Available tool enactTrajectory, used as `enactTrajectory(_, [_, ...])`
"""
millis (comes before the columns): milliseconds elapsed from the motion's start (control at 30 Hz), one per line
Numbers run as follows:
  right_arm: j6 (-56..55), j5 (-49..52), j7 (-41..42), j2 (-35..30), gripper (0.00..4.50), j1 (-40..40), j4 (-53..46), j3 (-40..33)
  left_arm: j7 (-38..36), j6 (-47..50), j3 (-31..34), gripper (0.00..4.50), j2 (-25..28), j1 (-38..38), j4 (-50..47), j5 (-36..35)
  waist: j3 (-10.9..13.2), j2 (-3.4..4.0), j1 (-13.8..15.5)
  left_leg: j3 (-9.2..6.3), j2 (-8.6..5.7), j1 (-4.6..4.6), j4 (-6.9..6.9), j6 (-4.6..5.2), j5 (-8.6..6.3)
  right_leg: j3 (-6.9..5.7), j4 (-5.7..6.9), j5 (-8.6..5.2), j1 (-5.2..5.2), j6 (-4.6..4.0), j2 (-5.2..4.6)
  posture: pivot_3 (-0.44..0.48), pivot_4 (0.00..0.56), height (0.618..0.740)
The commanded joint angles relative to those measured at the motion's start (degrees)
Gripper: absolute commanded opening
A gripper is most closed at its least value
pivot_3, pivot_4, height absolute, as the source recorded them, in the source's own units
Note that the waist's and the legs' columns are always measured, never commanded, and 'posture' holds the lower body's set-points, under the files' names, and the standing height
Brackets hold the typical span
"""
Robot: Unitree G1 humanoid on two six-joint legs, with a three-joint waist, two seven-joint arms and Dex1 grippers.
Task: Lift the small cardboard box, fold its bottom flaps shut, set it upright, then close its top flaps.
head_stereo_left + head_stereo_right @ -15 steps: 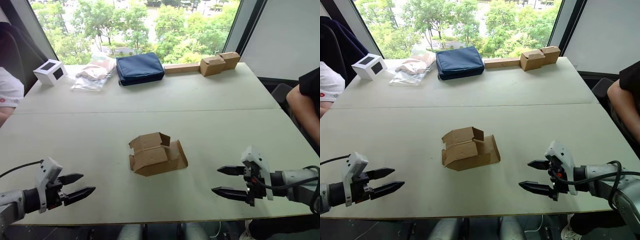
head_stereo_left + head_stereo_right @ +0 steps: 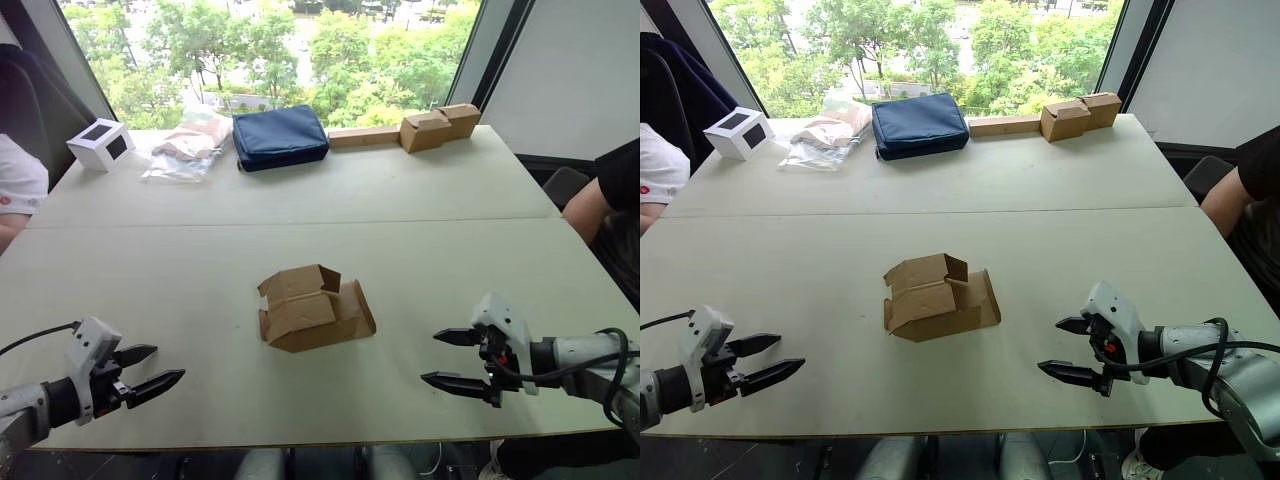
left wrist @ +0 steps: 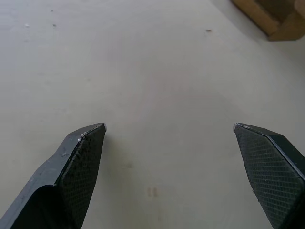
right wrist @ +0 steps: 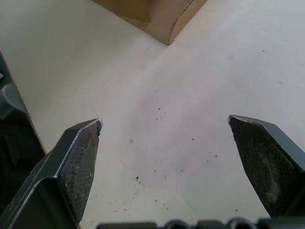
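Observation:
The small cardboard box (image 2: 314,309) lies half-flattened on its side in the middle of the table (image 2: 420,250), its flaps loose and one standing up at its far end. Low at the near left edge, my left gripper (image 2: 150,368) is open and empty, well left of the box. My right gripper (image 2: 447,358) is open too, with nothing in it, near the front edge to the right of the box. A corner of the box (image 4: 162,16) appears ahead of the right fingers (image 4: 78,157), and another corner of the box (image 3: 269,19) sits far beyond the left fingers (image 3: 86,152).
Along the far edge stand a white cube box (image 2: 100,143), a plastic bag (image 2: 190,145), a blue pouch (image 2: 279,136) and a paler pair of cardboard boxes (image 2: 440,126). A person's arm (image 2: 585,205) is at the right edge and another person's sleeve (image 2: 18,180) at the left.
Both grippers have moved slightly down, staying open. The person's arm on the right has pulled back. The box has not moved.

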Motion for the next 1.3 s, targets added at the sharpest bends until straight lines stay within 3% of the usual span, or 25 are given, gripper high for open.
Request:
enactTrajectory(33, [-0.25,1.54,0.37,1.41,4.50,-1.80,0.16,-0.70,-0.54,-0.52,1.68,4.41,-0.10,-0.59,0.28,-0.74,0.00,0.00,-0.01,0.00,0.00,0.00,0.00,0.00,0.00,0.00,0.00,0.00,0.00,0.00,0.00,0.000,0.150,0.737])
enactTrajectory(233, [-2.30,-2.79,2.21,-0.79,4.50,-4.45,2.38,2.43,3.93,-3.58,0.01,4.41,0.56,-2.98,2.55,5.52,0.00,0.00,0.01,0.00,-0.01,0.01,0.01,0.00,0.00,0.00,0.02,0.00,0.00,0.00,0.00,0.000,0.150,0.737])
enactTrajectory(533, [-0.41,-2.04,0.61,0.07,4.50,-4.09,0.19,1.09,0.30,0.30,-0.31,4.41,3.44,-4.28,3.54,4.36,-0.01,0.00,0.04,0.00,0.00,0.01,0.00,0.00,0.00,0.00,0.04,0.00,-0.01,0.01,0.00,0.000,0.150,0.737])
enactTrajectory(667, [0.44,0.41,-0.72,1.36,4.50,-6.39,-0.87,-1.49,-3.30,12.73,0.58,4.41,5.28,-8.49,3.45,-5.28,0.00,0.01,-0.04,0.00,-0.01,0.01,0.01,0.00,0.00,0.00,0.07,0.00,-0.02,0.01,0.00,0.000,0.150,0.737])
enactTrajectory(767, [6.73,12.13,-3.15,4.46,4.50,-11.71,-4.71,-5.65,-6.15,25.37,2.71,4.41,5.12,-13.98,4.36,-18.67,0.00,0.01,-0.06,0.00,-0.01,0.00,0.03,0.00,0.00,0.00,0.14,0.01,-0.05,0.02,0.00,0.000,0.150,0.737])
enactTrajectory(833, [10.19,17.13,-4.87,4.68,4.50,-15.43,-7.94,-5.48,-7.32,30.47,0.71,4.41,4.80,-17.36,6.22,-22.78,0.01,0.02,-0.18,-0.01,-0.01,0.01,0.04,0.00,0.00,-0.01,0.19,0.03,-0.06,0.04,0.01,0.000,0.150,0.737])
enactTrajectory(1067, [12.54,17.70,-10.03,3.05,4.50,-19.21,-17.02,0.33,-2.49,40.58,-8.13,4.41,-3.35,-29.52,11.82,-27.28,0.00,-0.04,0.04,-0.03,-0.07,0.00,0.08,0.00,0.00,-0.06,0.23,0.13,-0.06,0.22,0.01,0.000,0.150,0.737])
enactTrajectory(1300, [12.29,16.37,-12.91,0.52,4.50,-15.94,-21.46,1.10,4.72,46.66,-8.92,4.41,-12.77,-38.56,16.65,-29.86,-0.06,-0.15,-0.10,-0.05,-0.11,-0.01,0.17,0.00,0.01,-0.06,0.27,0.14,-0.03,0.25,0.01,0.000,0.150,0.737])
